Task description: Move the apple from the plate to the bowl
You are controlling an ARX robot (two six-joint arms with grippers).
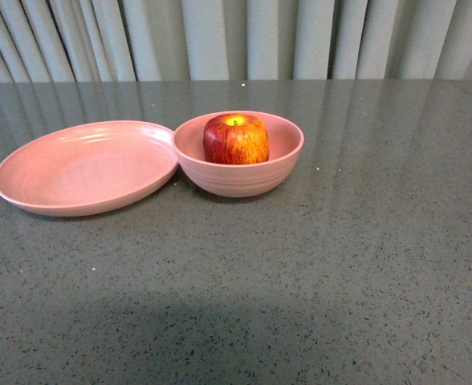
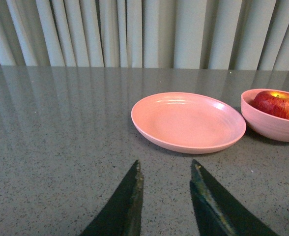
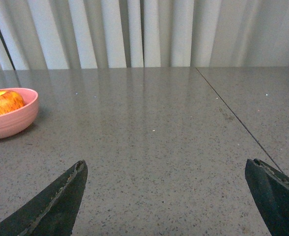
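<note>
Front: apple [image 1: 236,139] seated upright in bowl [image 1: 238,155], plate [image 1: 83,167] touching its left | Left wrist: left gripper [image 2: 166,169] held over table [image 2: 61,147], jaws parted narrowly, nothing gripped | Right wrist: right gripper [image 3: 166,169] jaws spread wide, nothing held

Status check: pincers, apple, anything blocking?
Left pincer and right pincer open, empty. Apple sits in bowl; plate bare. Nothing in the way.

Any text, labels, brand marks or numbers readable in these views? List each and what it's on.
None: no writing, label or number shows in any view.
The apple, bowl, plate, grey table and curtain all appear unmarked.
</note>
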